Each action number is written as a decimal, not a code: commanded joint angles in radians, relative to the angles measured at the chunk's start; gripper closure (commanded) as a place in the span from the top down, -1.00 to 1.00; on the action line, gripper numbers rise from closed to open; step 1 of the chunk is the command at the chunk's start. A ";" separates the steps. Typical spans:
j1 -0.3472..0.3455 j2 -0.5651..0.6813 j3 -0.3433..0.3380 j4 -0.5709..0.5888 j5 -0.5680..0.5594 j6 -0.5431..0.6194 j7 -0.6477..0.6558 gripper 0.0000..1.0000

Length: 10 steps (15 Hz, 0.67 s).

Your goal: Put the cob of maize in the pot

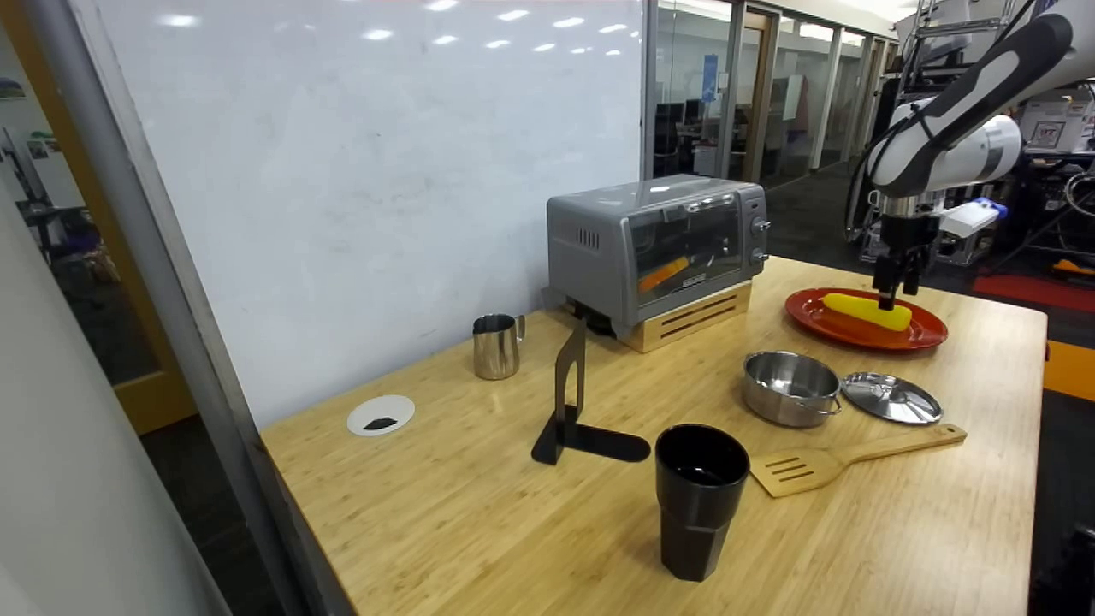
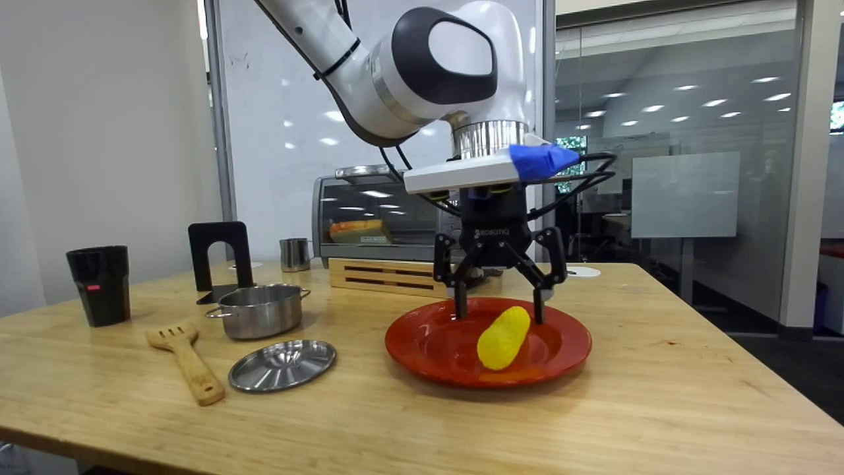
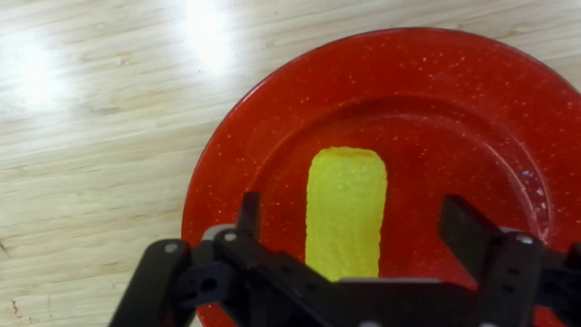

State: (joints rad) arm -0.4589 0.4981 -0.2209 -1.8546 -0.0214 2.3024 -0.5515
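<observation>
The pickup seems in hand: the wide-spread claw (image 2: 499, 315) straddles the cob of maize (image 2: 504, 339) on the red plate (image 2: 425, 340), and should next close on it, then lift it toward the pot (image 2: 264, 316).

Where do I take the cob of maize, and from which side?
Probably from straight above, across the middle of the cob of maize: it lies on its side on the red plate, and the open gripper is lined up across its narrow width, with plate showing along both long sides.
</observation>
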 commanded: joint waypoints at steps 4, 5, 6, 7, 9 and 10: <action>-0.011 0.024 0.026 0.018 0.017 0.050 0.006 1.00; -0.002 0.033 0.023 0.022 0.012 0.070 0.035 1.00; 0.015 0.035 0.009 0.021 -0.015 0.085 0.077 1.00; -0.003 0.015 0.020 0.009 -0.008 0.050 0.039 1.00; 0.005 0.019 0.020 0.009 -0.010 0.063 0.066 1.00; 0.006 0.019 0.020 0.010 -0.010 0.064 0.069 1.00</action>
State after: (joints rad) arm -0.4443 0.5170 -0.2102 -1.8488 -0.0249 2.3699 -0.4866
